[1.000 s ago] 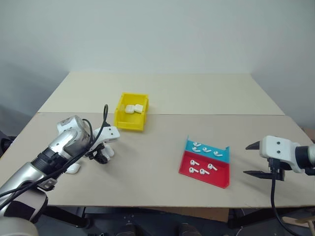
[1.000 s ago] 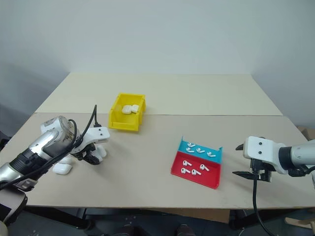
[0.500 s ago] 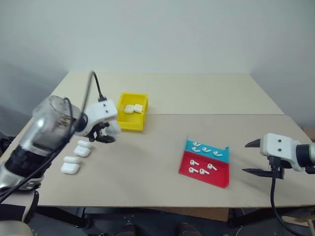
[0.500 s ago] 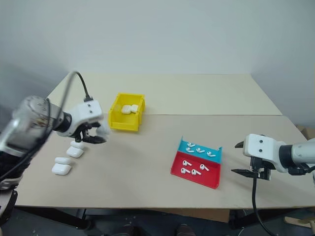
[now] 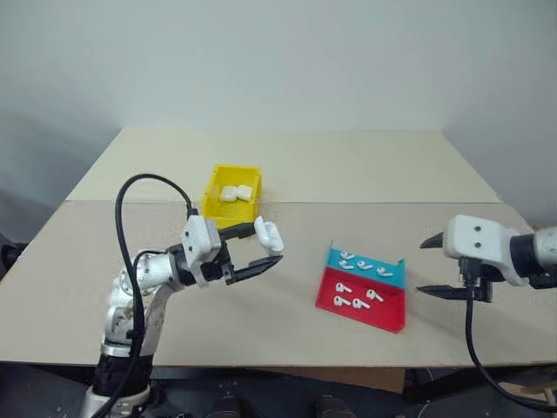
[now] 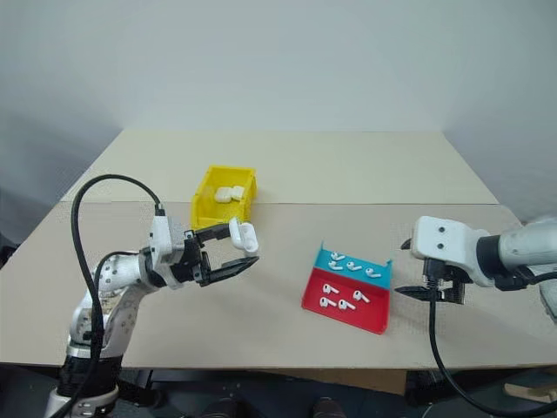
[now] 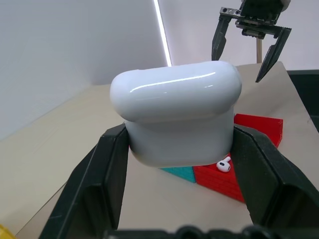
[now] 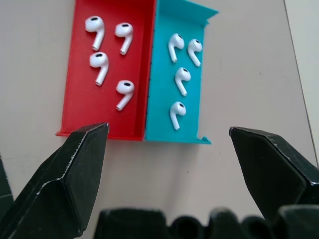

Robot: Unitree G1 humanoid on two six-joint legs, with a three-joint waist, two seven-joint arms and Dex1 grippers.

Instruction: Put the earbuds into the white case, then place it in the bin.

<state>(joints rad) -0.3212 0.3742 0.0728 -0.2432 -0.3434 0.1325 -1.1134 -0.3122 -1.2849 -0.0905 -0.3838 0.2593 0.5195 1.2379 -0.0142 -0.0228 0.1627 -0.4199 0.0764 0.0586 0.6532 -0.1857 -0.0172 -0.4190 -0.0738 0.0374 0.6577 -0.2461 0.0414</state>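
One white case (image 7: 175,117) pinched in left pincer (image 5: 259,251)
Right pincer (image 8: 167,164) (fingers spread wide) hangs to the right of eight earbuds (image 8: 149,74) in the red-and-teal tray (image 8: 140,130).

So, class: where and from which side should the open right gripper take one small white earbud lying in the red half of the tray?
Probably from above, right gripper to pinch the bulbous head of an earbud: it lies flat with its thin stem beside the low wall of the red and teal tray.
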